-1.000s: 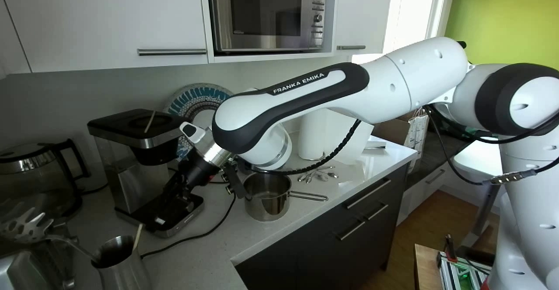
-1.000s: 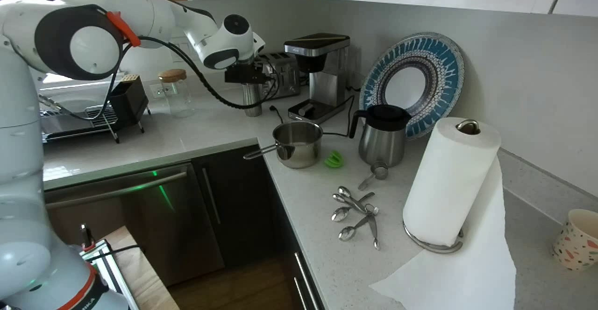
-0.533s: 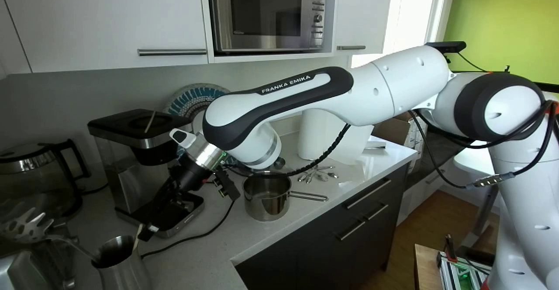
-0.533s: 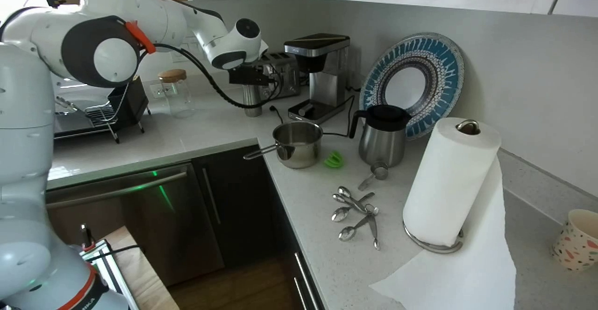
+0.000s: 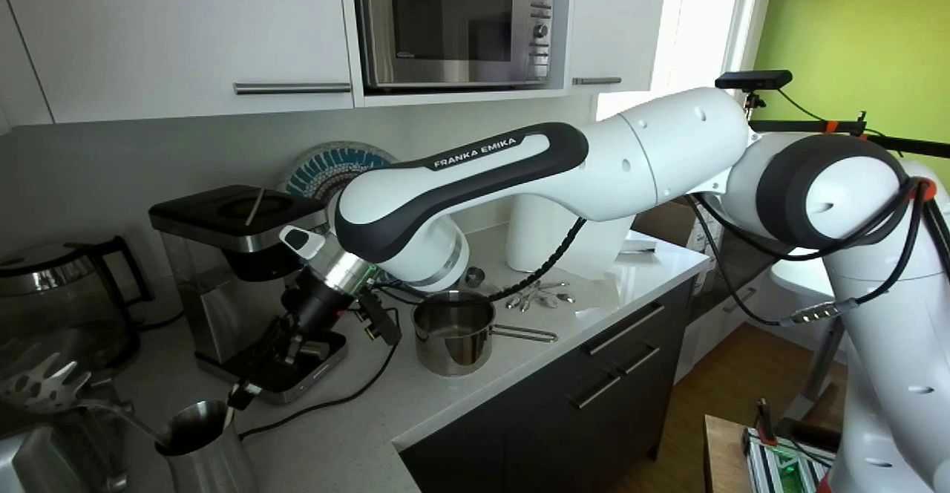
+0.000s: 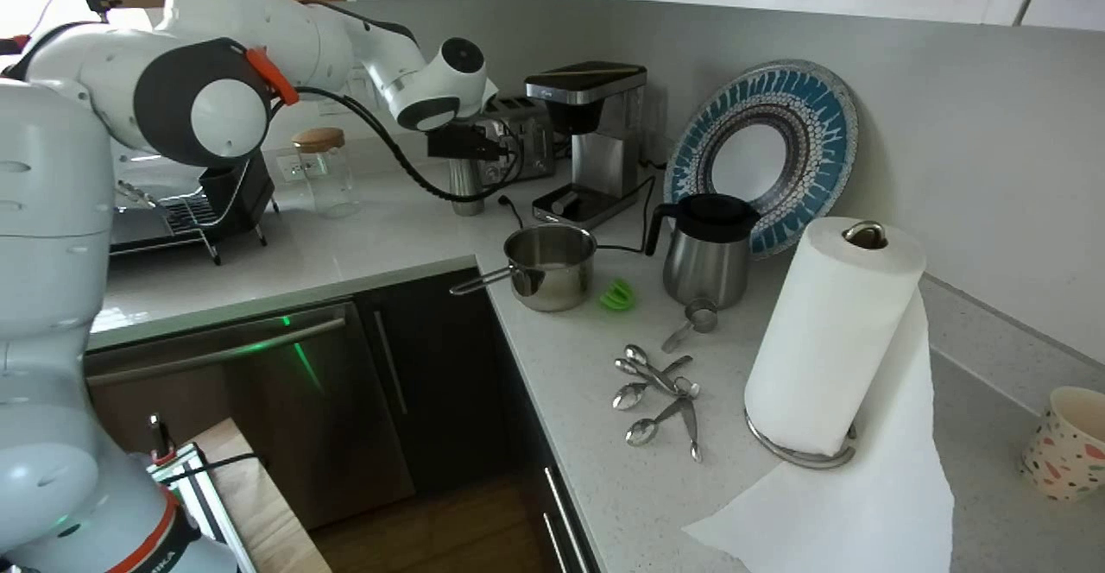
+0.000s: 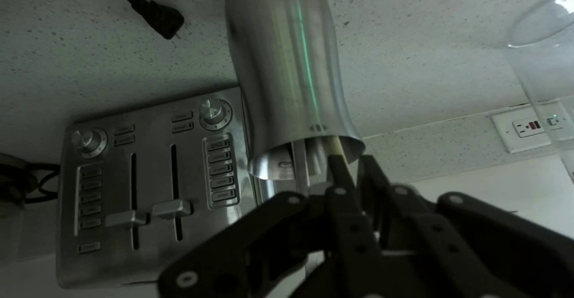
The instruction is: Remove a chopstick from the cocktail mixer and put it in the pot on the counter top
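Two wide angles and a tight close-up!
In an exterior view we're looking along the counter (image 5: 319, 445), the cocktail mixer (image 5: 211, 459) right up near, the green wall (image 5: 861, 33) far behind; in an exterior view we're gazing down past the paper towel roll (image 6: 833, 340) toward the toaster (image 6: 535, 129). Both catch the pot (image 5: 454, 344), the coffee maker (image 6: 603, 159) and the arm (image 5: 475, 174), which spans in from opposite edges. And the wrist view, upside down, peers over the gripper (image 7: 353, 159), close on that same cocktail mixer!
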Available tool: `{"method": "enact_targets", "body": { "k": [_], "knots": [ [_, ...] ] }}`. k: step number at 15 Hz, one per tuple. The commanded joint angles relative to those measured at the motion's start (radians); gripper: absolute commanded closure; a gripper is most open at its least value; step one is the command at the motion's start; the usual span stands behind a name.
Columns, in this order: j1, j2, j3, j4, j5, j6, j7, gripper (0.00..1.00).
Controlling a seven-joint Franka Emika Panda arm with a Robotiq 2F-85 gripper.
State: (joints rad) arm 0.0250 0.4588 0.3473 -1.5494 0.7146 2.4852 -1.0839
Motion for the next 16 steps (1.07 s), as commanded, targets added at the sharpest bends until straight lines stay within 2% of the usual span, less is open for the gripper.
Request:
{"method": "enact_targets", "body": {
  "k": [1,9,16],
  "knots": [
    [0.027,0.017,-0.032,0.036,-0.053,-0.027,0.039,1.00],
    [0.026,-0.056,-0.049,0.102,-0.227,-0.105,0.183,0.98],
    [0.015,-0.153,-0.078,0.176,-0.283,-0.221,0.248,0.98]
  ]
}}
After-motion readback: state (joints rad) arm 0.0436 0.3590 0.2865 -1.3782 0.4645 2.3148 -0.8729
